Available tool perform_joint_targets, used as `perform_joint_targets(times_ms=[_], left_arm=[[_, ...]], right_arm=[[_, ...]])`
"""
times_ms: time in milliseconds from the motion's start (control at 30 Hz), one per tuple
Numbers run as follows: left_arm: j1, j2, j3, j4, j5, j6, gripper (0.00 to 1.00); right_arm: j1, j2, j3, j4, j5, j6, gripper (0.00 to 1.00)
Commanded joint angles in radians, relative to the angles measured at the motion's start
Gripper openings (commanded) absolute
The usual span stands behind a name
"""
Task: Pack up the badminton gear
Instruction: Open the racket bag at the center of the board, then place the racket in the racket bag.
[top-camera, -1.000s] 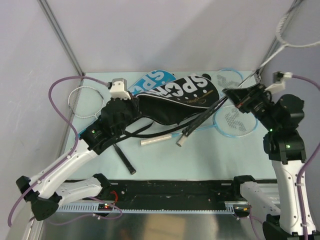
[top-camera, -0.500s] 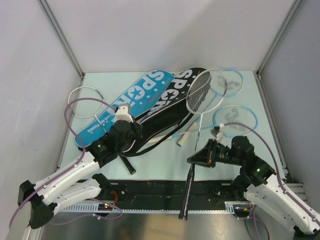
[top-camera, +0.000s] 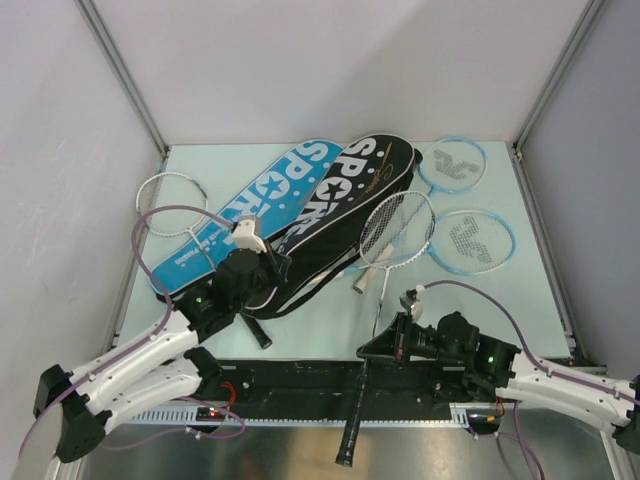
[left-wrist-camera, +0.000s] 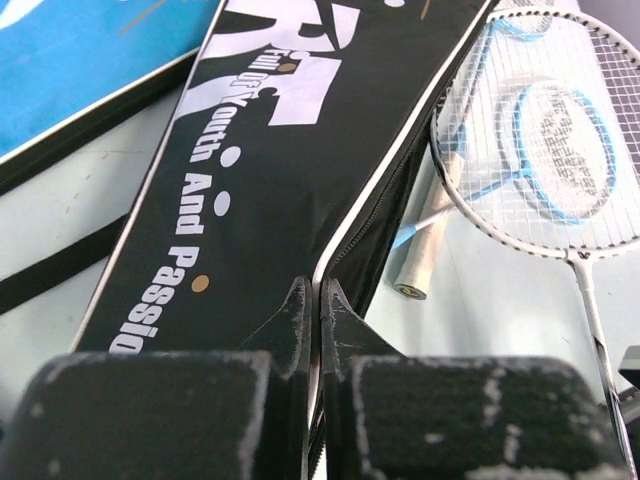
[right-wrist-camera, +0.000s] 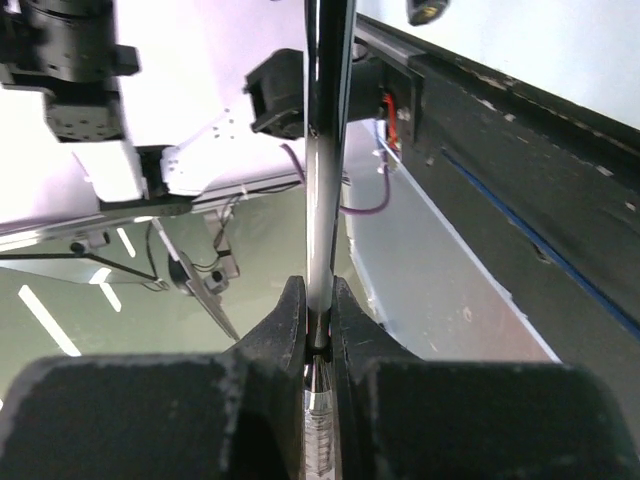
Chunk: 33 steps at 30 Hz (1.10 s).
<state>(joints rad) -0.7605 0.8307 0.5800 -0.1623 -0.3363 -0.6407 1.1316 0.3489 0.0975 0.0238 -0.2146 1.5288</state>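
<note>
Step in hand: it's looking like the loading of one racket into its bag, with both arms working on it together.
Left gripper (left-wrist-camera: 318, 300): fingers are pressing together on the white-piped edge of the black cover (top-camera: 345, 200), pinching it at the narrow near end.
Right gripper (right-wrist-camera: 318, 315): jaws are clamping the thin shaft of the white racket (top-camera: 398, 230), just above its dark handle.
White racket: its head is hovering beside the black cover's right edge, while the handle is sticking out past the near edge of the table (top-camera: 460, 300), over the arm bases.
Black cover: it's held up at its near end, slanting across the middle of the table and overlapping the blue cover (top-camera: 235, 220) on its left.
Waiting gear: two light-blue rackets (top-camera: 472, 241) are sitting at the right, one nearer the back wall, and a second white racket (top-camera: 170, 192) is resting at the far left.
Progress: early by my reading, since no racket is showing inside either bag.
Next move calls for: the left arm lifting that pinched edge so that a mouth opens, and the right arm steering the racket head-first into the gap.
Watch for: the frame snagging on the piping, or the strings catching the blue shaft running beneath them.
</note>
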Motion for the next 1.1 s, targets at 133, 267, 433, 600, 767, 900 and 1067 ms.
perform_joint_targets(times_ms=[133, 267, 433, 600, 767, 900, 1067], left_arm=[[0.003, -0.083, -0.073, 0.197, 0.100, 0.004, 0.00], [0.003, -0.132, -0.110, 0.264, 0.171, 0.056, 0.00], [0.002, -0.149, -0.118, 0.290, 0.291, 0.115, 0.00], [0.002, -0.147, -0.117, 0.298, 0.373, 0.163, 0.00], [0.001, -0.121, -0.100, 0.308, 0.418, 0.181, 0.00], [0.000, -0.095, -0.084, 0.314, 0.472, 0.182, 0.00], [0.000, -0.077, -0.075, 0.316, 0.516, 0.195, 0.00]], right_arm=[[-0.004, 0.275, 0.063, 0.514, -0.011, 0.045, 0.00], [-0.048, 0.401, 0.101, 0.653, -0.074, 0.071, 0.00], [-0.146, 0.491, 0.158, 0.725, -0.166, 0.079, 0.00], [-0.287, 0.593, 0.194, 0.824, -0.300, 0.138, 0.00], [-0.373, 0.727, 0.254, 0.891, -0.389, 0.172, 0.00], [-0.431, 0.848, 0.321, 0.896, -0.440, 0.151, 0.00], [-0.493, 1.030, 0.357, 1.038, -0.525, 0.193, 0.00]])
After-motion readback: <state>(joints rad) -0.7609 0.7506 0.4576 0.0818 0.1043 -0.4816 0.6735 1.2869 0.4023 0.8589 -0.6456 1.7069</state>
